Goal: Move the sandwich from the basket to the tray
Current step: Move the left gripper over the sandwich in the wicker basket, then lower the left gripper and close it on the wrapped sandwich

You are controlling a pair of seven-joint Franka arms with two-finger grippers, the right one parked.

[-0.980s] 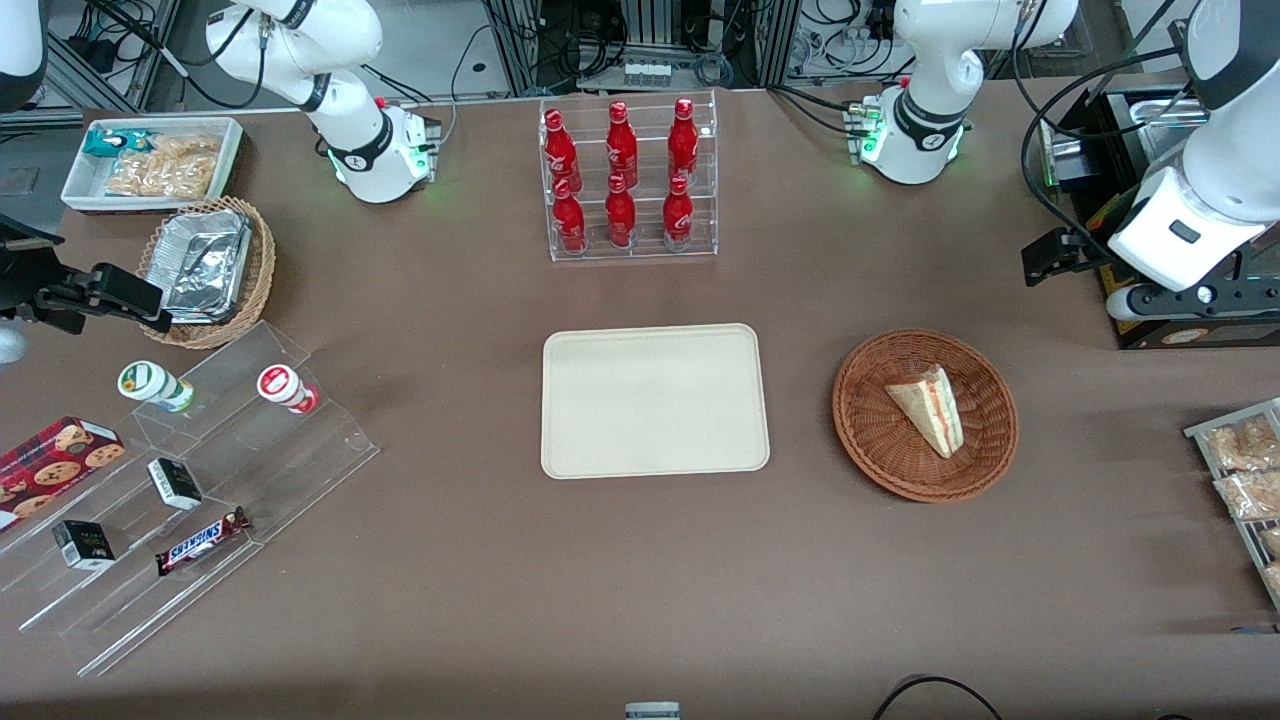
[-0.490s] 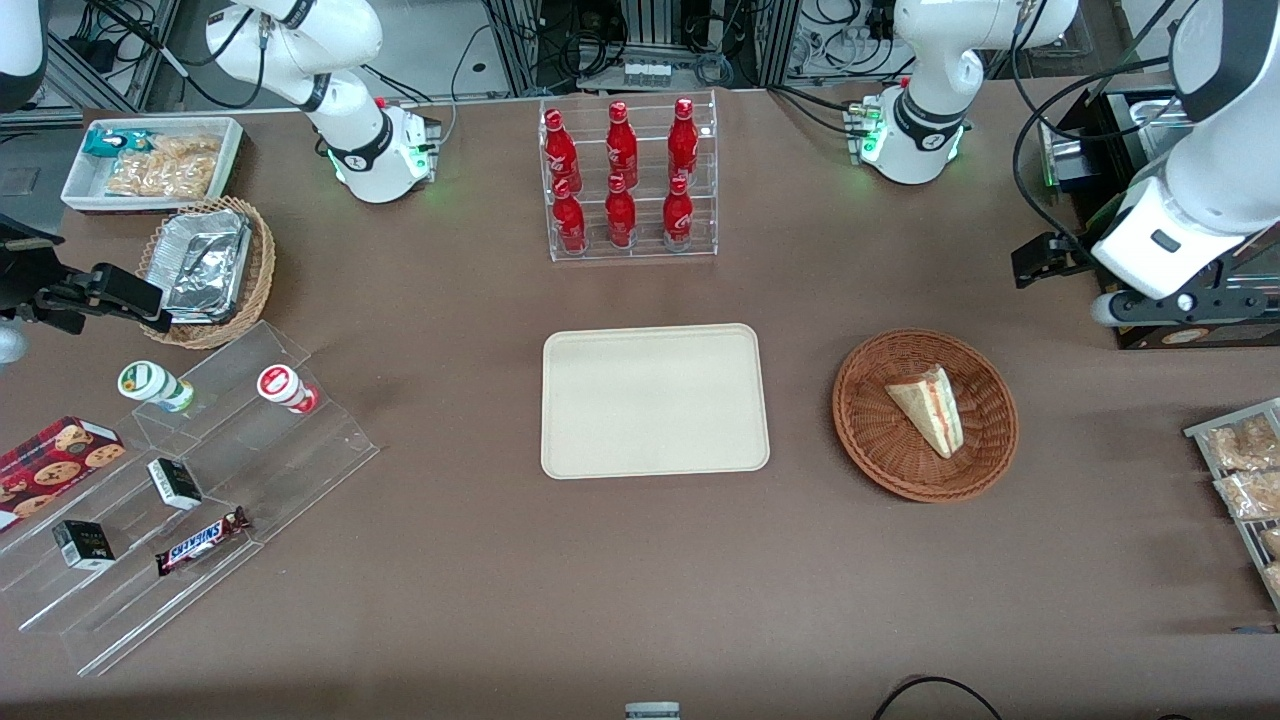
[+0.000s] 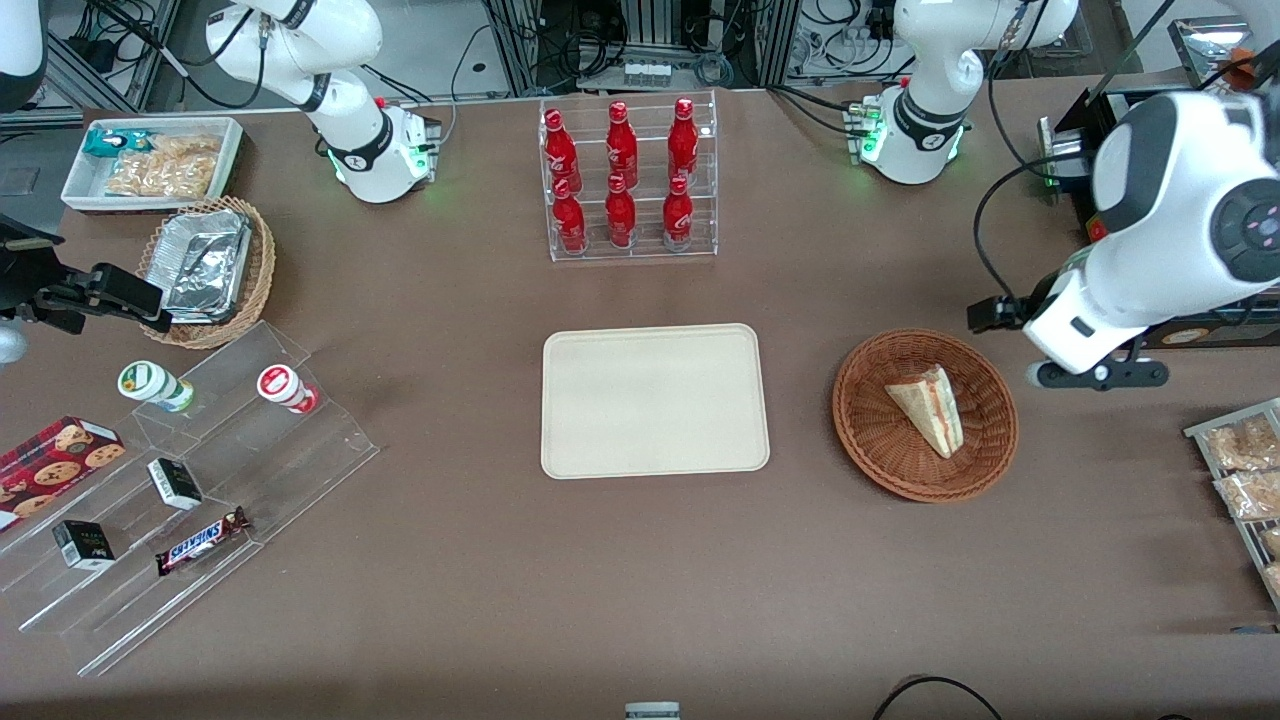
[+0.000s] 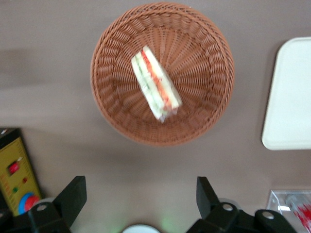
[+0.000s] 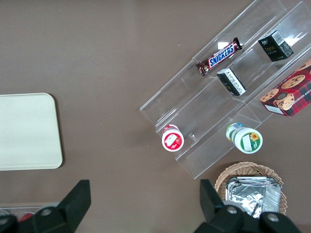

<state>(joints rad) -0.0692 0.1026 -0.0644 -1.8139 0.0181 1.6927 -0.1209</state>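
The sandwich is lying in the basket, its cut edge with red and green filling showing. The hand is hanging above the surface just outside the basket's rim, at about two o'clock from the sandwich in the front view, fingers spread wide and holding nothing. The tray is sitting at nine o'clock from the basket, apart from it.

Rough woven wicker basket, smooth matt tray, black plastic-looking pincer.
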